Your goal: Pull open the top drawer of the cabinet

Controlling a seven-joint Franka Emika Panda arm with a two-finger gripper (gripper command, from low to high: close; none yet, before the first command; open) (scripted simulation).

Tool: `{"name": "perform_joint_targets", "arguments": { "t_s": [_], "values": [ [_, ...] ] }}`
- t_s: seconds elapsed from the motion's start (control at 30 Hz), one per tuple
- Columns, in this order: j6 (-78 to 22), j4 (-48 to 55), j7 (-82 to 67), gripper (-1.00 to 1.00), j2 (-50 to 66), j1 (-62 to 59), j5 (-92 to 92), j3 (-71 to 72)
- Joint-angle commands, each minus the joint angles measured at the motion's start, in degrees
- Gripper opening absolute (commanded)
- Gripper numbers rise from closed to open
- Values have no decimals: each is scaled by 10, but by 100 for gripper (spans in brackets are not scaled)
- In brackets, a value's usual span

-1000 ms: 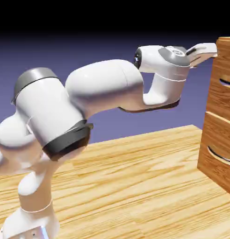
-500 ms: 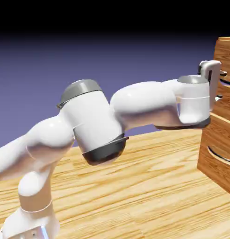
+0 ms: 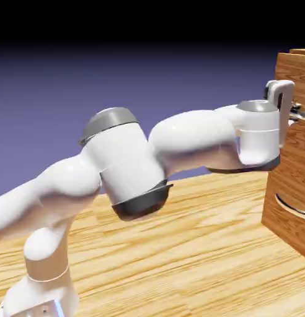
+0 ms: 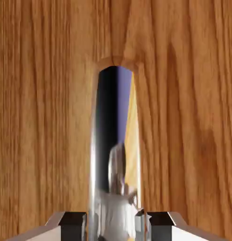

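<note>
- While the white jointed robot arm [image 3: 180, 142] reaches across the light wooden floor [image 3: 198, 247] to the tall reddish-brown wood-grain cabinet [image 3: 290, 210] at the exterior view's right edge, its two-finger gripper [image 4: 115, 221] sits right at the front of the upper wood-grain box-shaped top drawer [image 3: 294, 71].
- As to progress, the reach looks done and the grasp looks made. In the exterior view the top drawer's front seems to stand slightly proud of the panel below it, so I judge the pull to be barely begun; most of the drawer's travel is left.
- The lower drawer with its curved metal handle [image 3: 293, 208] sits flush near the floor and is untouched.
- In the hand view the top drawer's slim mirror-bright silver bar handle [image 4: 115, 155] runs up the middle of the picture out of a rounded recess in the wood, passing straight between the two small grey fingertips [image 4: 73, 220] at the bottom edge.
- The fingertips stand only a handle's width apart, one against each side of the bar with no visible gap, so I read the gripper as clamped on the handle; nothing else is held.
- What remains is a straight draw away from the cabinet, keeping the clamp firm so the smooth bar does not slip out.
</note>
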Motion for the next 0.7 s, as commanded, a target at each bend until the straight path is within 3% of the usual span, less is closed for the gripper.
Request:
{"name": "perform_joint_targets", "arguments": {
  "t_s": [0.0,0.47,0.67],
  "values": [
    [-5,-21,5,-100,2,-19,-2,12],
    [-43,-294,39,-100,-10,-307,8,200],
    [-9,-277,188,-100,93,-353,-46,223]
  ]
}}
